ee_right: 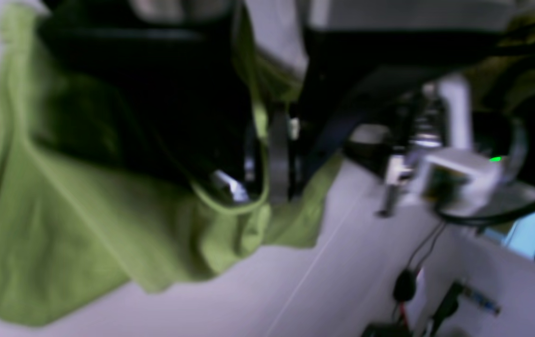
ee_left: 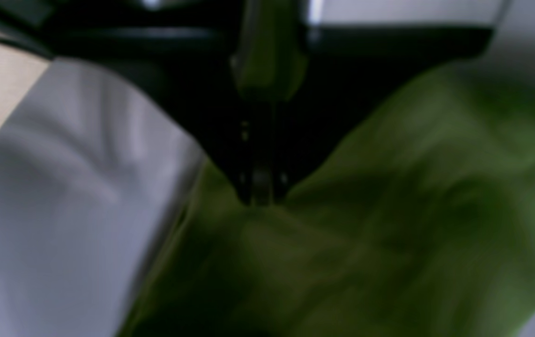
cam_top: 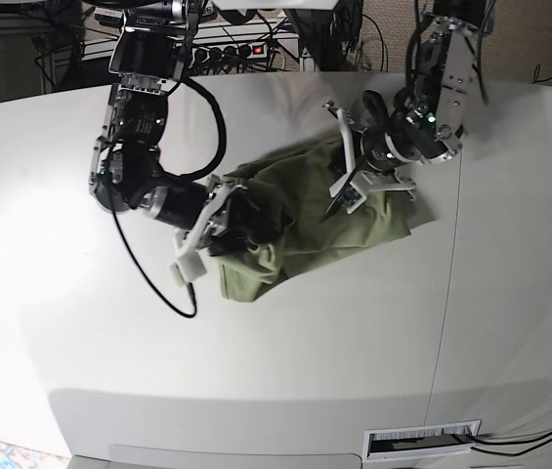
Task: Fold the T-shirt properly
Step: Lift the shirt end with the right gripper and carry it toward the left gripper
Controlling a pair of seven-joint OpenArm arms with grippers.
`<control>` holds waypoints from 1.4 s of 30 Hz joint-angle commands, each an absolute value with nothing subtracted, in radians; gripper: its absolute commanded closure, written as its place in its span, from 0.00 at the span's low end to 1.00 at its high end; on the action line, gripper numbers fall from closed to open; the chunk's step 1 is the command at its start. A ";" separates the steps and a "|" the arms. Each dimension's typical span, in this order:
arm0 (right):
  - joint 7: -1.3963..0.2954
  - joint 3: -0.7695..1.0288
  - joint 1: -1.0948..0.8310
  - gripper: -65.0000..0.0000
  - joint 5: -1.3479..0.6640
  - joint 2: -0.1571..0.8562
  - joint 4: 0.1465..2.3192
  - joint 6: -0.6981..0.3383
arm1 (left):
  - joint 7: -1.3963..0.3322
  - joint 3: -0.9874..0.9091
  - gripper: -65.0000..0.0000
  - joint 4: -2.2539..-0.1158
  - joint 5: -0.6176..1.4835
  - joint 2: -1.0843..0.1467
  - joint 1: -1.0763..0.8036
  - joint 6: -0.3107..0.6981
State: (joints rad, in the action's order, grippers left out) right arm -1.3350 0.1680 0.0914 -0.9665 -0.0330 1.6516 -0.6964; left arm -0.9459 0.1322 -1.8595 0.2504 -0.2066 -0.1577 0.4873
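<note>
Gripping the green T-shirt (cam_top: 300,230) from both sides on the white table (cam_top: 285,362).
Left gripper (ee_left: 262,199) and right gripper (ee_right: 274,187) are both pinched on cloth; no label or writing readable.

The base view is evenly and brightly lit from above, sharp across the white table (cam_top: 80,322), with only soft, short shadows under the arms and the T-shirt (cam_top: 295,230). Both wrist views are heavily blurred. In the left wrist view the green cloth (ee_left: 389,210) smears into dim, shadowed folds beneath a near-black gripper body. The right wrist view is brighter, yet its background clutter is out of focus.
</note>
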 commanded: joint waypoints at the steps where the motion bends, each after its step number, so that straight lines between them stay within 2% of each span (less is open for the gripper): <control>1: -1.315 0.175 0.113 1.00 -0.995 -0.029 1.670 -0.698 | -0.927 0.132 1.00 -1.901 0.269 -0.217 -0.160 0.490; 8: -1.310 0.178 0.120 1.00 -0.997 -0.005 1.670 -0.698 | -0.912 0.064 1.00 -2.040 0.236 -0.281 -0.268 0.490; 16: -1.314 0.170 0.130 1.00 -1.031 -0.006 1.670 -0.698 | -0.788 -0.082 1.00 -2.038 0.238 -0.294 -0.319 0.491; 22: -1.318 0.093 0.136 1.00 -1.032 -0.007 1.670 -0.698 | -0.692 -0.081 1.00 -1.976 0.274 -0.294 -0.319 0.498; 32: -1.319 -0.047 0.136 1.00 -1.032 -0.043 1.670 -0.698 | -0.533 -0.081 1.00 -1.729 0.272 -0.294 -0.318 0.499; 42: -1.327 -0.174 0.135 1.00 -0.974 -0.078 1.670 -0.698 | -0.524 -0.081 1.00 -1.723 0.273 -0.294 -0.316 0.498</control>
State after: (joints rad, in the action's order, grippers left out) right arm -1.3502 -0.1730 0.1139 -0.9424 -0.0696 1.6516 -0.6964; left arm -0.5022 -0.0799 -1.7191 0.2893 -0.2886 -0.3172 0.4980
